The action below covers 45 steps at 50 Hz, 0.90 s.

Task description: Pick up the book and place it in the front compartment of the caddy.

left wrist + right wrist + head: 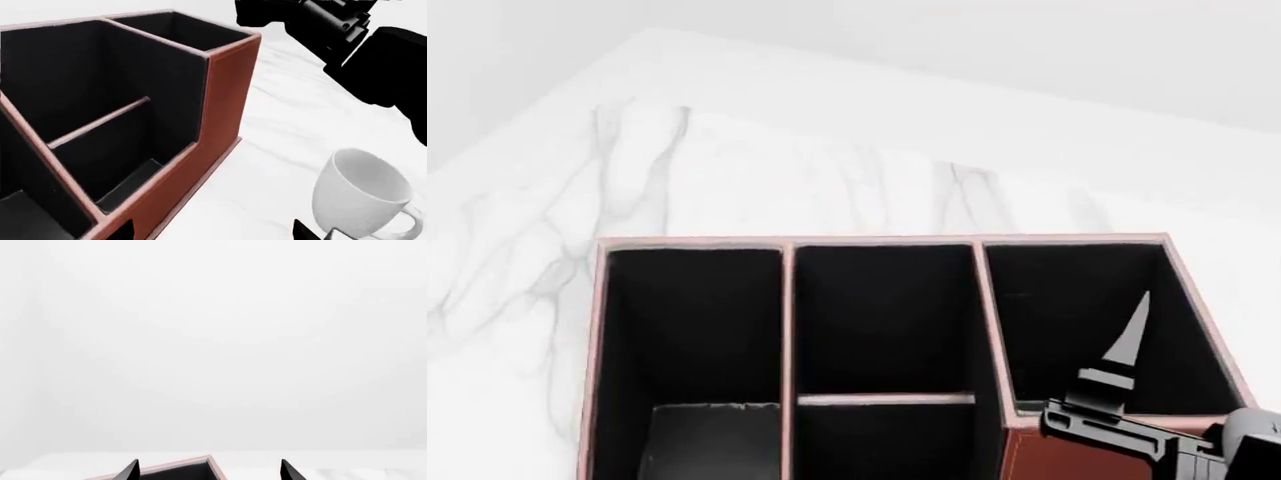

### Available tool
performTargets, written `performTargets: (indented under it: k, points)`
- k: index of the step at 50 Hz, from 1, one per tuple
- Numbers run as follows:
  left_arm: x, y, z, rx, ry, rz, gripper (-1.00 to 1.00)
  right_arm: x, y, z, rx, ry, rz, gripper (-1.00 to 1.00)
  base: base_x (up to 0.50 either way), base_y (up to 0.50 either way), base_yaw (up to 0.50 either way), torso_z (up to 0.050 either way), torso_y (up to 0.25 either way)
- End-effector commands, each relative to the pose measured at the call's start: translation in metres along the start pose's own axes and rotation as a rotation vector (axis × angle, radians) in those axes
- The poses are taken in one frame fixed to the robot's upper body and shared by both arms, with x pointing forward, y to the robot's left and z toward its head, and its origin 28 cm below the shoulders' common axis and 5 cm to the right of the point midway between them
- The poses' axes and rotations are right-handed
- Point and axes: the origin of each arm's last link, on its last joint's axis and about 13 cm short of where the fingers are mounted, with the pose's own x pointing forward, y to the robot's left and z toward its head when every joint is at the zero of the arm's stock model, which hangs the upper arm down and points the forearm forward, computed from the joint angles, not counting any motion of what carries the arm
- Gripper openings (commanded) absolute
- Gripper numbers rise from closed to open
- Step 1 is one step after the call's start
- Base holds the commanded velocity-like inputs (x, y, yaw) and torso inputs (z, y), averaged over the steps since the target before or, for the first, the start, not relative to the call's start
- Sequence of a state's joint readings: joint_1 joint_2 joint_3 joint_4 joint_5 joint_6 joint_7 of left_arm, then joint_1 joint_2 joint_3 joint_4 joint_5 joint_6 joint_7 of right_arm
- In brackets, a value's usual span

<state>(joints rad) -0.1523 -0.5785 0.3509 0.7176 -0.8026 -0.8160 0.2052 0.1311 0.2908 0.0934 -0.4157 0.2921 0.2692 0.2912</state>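
Note:
The reddish-brown caddy (227, 100) with black-lined cells fills the left of the left wrist view and the lower half of the head view (881, 241). Its front compartment (881, 320), behind the low cross divider (884, 399), looks plain black inside. I cannot make out the book in any view. My left gripper (213, 232) is open and empty, low between the caddy's outer wall and the mug. My right gripper (210, 471) is open and empty above a caddy corner (180, 466). One of its fingers (1124, 345) points over the tall right cell.
A white mug (363, 192) stands on the white marble table (287, 125), close to the caddy's outer wall. My black right arm (347, 40) hangs over the table beyond the caddy. Dark grey slabs sit low in the near cells (714, 440).

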Motion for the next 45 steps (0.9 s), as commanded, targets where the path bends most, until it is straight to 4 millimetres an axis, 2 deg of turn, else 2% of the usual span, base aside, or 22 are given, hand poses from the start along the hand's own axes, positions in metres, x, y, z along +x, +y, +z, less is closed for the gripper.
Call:
performTargets:
  k: [1,32,41,45]
  points:
    - [-0.006,-0.011,-0.002,-0.043,0.166,-0.195,1.00,0.003,-0.002,0.000,-0.013,-0.007,-0.022,1.00,0.00,0.00,0.00,0.000,0.000]
    - [-0.001,-0.016,-0.015,0.060,0.352,-0.303,1.00,0.002,0.000,-0.003,-0.035,-0.011,-0.010,1.00,0.00,0.00,0.00,0.000,0.000]
    - [0.004,-0.009,-0.020,0.097,0.395,-0.316,1.00,0.002,0.001,-0.004,-0.040,-0.011,-0.006,1.00,0.00,0.00,0.00,0.000,0.000]
    - [0.008,-0.004,-0.019,0.104,0.364,-0.283,1.00,0.002,0.001,-0.005,-0.042,-0.010,-0.005,1.00,0.00,0.00,0.00,0.000,0.000]
